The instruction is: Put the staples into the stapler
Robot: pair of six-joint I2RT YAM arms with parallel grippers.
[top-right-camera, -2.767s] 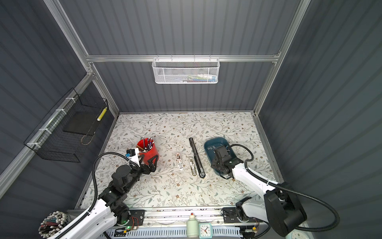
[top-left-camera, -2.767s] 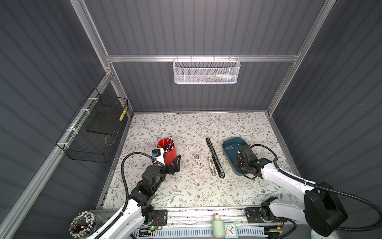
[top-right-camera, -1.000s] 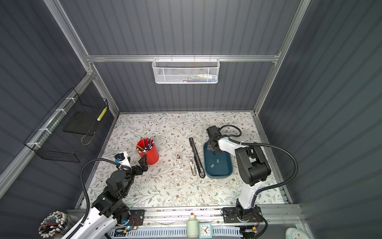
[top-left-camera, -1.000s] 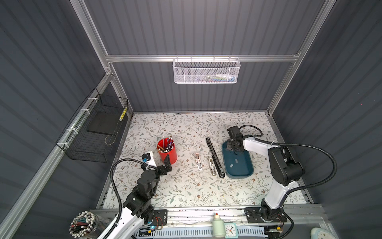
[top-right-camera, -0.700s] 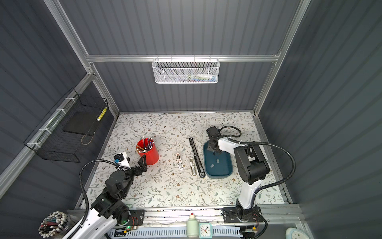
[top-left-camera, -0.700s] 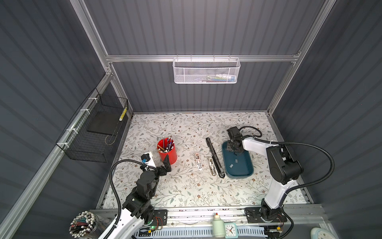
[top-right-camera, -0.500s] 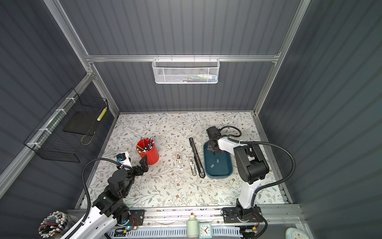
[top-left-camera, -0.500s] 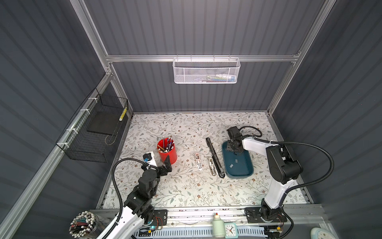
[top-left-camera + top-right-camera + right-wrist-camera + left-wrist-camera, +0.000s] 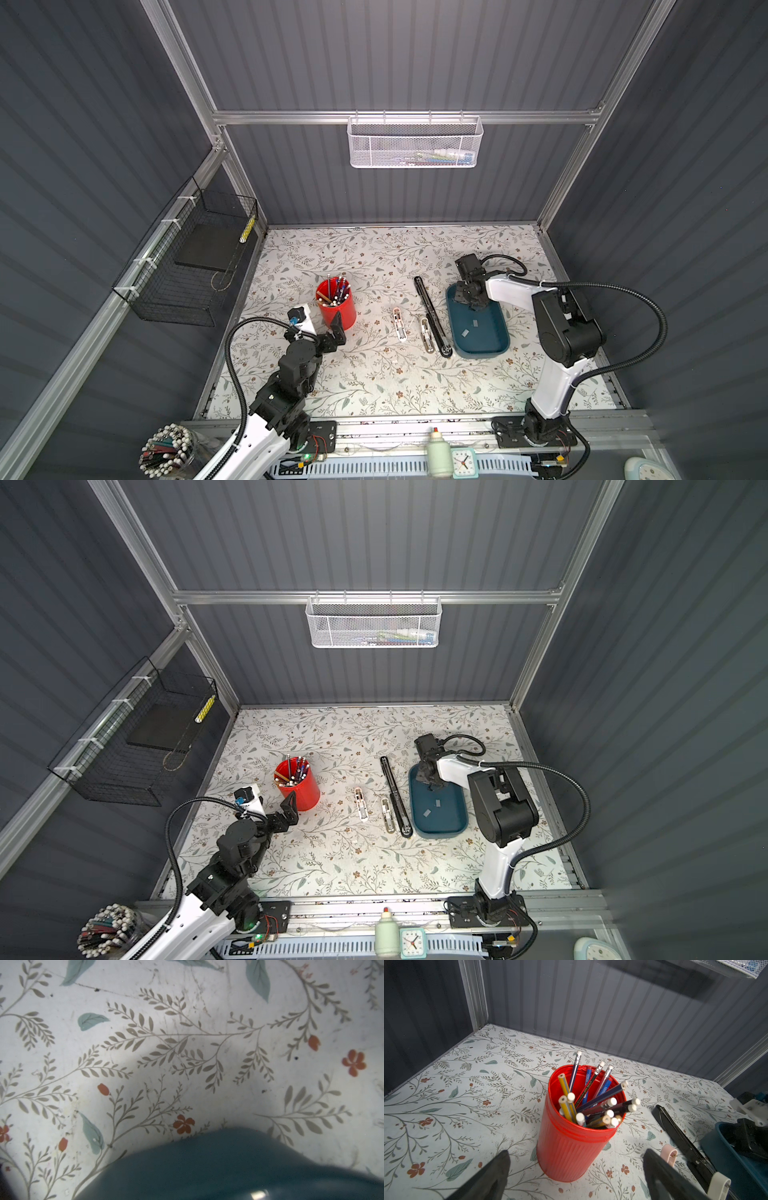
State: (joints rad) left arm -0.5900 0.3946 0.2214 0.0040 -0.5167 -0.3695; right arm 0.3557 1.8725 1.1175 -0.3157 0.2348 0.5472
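The black stapler [image 9: 430, 313] [image 9: 397, 796] lies opened flat on the floral tabletop, left of a teal tray [image 9: 482, 353] [image 9: 440, 833]. Two small grey staples [image 9: 476, 321] [image 9: 438, 802] lie loose on the tray floor. My right gripper [image 9: 473, 305] [image 9: 432, 785] points down into the tray's far end; its jaws are too small there to read, and the right wrist view shows only the tray [image 9: 207, 1167] and tabletop. My left gripper [image 9: 336, 332] [image 9: 576, 1153] stands open and empty just in front of a red pencil cup [image 9: 336, 301] [image 9: 577, 1126].
Two small pale oblong items [image 9: 400, 324] [image 9: 427, 329] lie just left of the stapler. A black wire basket [image 9: 187, 270] hangs on the left wall and a white mesh basket [image 9: 415, 141] on the back wall. A bottle and clock stand on the front rail.
My right arm has swung from the tray's near side to its far end and stayed there over the last second. My left arm has drawn back from the cup.
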